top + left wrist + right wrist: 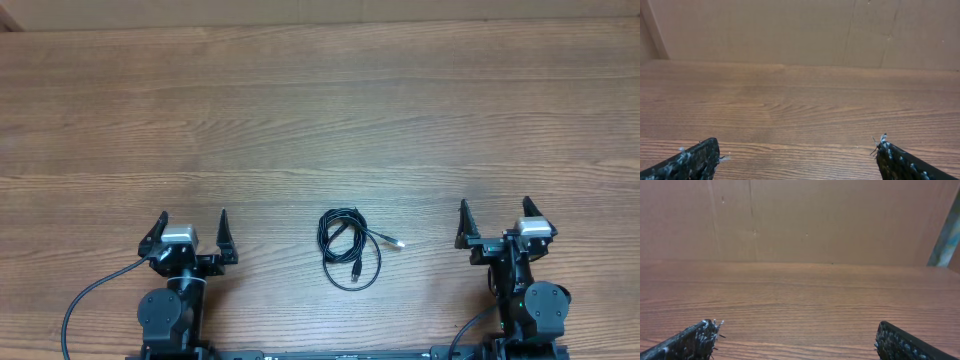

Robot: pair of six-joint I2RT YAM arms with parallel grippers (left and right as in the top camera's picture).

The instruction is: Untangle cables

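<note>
Wood table [320, 120], cables [348, 252] between left hand [192, 217] and right hand [495, 206]

table [300, 100]: brown wood grain
cables [348, 248]: thin black cords, loosely coiled, midway along the table's front edge
white-tipped plug [398, 243]: flat on the table, trailing rightward
</note>
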